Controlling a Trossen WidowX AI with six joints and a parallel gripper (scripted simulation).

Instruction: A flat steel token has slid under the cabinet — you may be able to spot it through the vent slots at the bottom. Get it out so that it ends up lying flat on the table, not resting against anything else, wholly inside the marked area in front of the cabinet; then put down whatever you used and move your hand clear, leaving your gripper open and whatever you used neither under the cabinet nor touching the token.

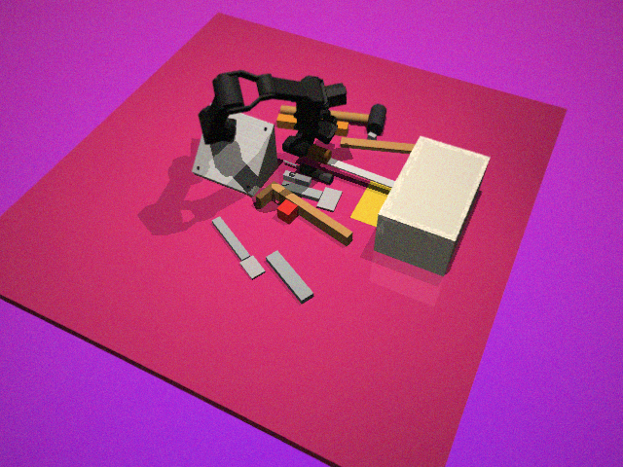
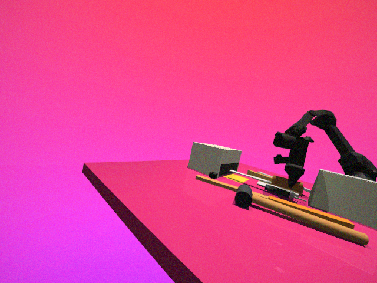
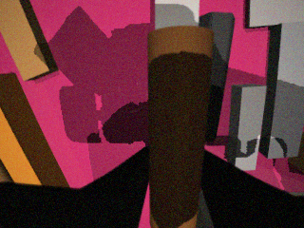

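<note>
- Gripping brown handle (image 1: pixel 319 153) (image 2: pixel 278 183) (image 3: pixel 180 114) between the fingers (image 1: pixel 295 145) (image 2: pixel 294 175); closing on it from both sides, just above the bench (image 1: pixel 165 281) (image 2: pixel 146 194).
- Pointing pale blade (image 1: pixel 363 172) (image 2: pixel 249 175) (image 3: pixel 177 14) from the handle toward cabinet (image 1: pixel 432 188) (image 2: pixel 204 158), reaching its front opening in the exterior view.
- Passing with the blade over yellow marked area (image 1: pixel 368 203) (image 2: pixel 235 177), in front of the cabinet.
- Not seeing steel token in any view; not being able to confirm its exact spot under the cabinet.
- Placing cabinet near the bench edge at right in the top view, well apart from the arm's wedge-shaped mount (image 1: pixel 254 132) (image 2: pixel 344 194).
- Lying toward the bench's upper edge in the top view: mallet (image 1: pixel 377 119) (image 2: pixel 244 196), orange bar (image 1: pixel 286 122) (image 2: pixel 322 213) beside its handle, plus wooden stick (image 1: pixel 375 145) (image 2: pixel 214 181) nearer the cabinet.
- Lying just beside the blade tool: dark-handled tool (image 1: pixel 319 173) (image 2: pixel 275 190) (image 3: pixel 222 71).
- Lying farther toward the lower-left bench edge: angled wooden piece (image 1: pixel 316 216) with red cube (image 1: pixel 287 211) beside it, then square-ended strip (image 1: pixel 251 266) and grey bar (image 1: pixel 289 276), apart from each other.
</note>
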